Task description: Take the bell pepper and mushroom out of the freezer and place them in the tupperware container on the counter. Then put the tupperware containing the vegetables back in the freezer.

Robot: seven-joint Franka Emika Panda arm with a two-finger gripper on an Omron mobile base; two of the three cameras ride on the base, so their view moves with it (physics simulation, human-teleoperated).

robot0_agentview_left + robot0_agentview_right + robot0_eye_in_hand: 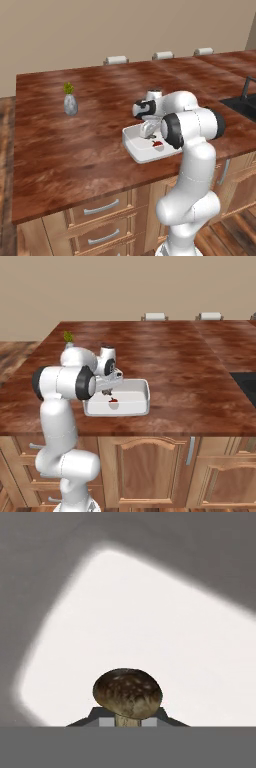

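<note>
1. The end effector [106, 391] hangs just above the tupperware container [135, 406], its jaws closed on the stem of the mushroom [128, 693] — the hand view shows the brown cap standing between the two dark tips, with the white floor of the box straight beyond it.
2. The bell pepper [113, 400] already lies on the container floor, a small red spot just beside and slightly below the end effector in the right base view; in the left base view it sits at [158, 144].
3. The container rests on the desk [75, 145] near its front edge, under the bent wrist of the arm.
4. The step in hand looks like the release of the mushroom into the box. To do it well, the robot should lower a little further so the cap drops a short way and does not bounce over the low wall.
5. It should open over bare white floor, apart from the pepper, and then lift straight up — a sideways pull could drag the light box along the desk.
6. A small vase with a green sprig [70, 102] stands well apart from the end effector, far across the desk, and is no hindrance.
</note>
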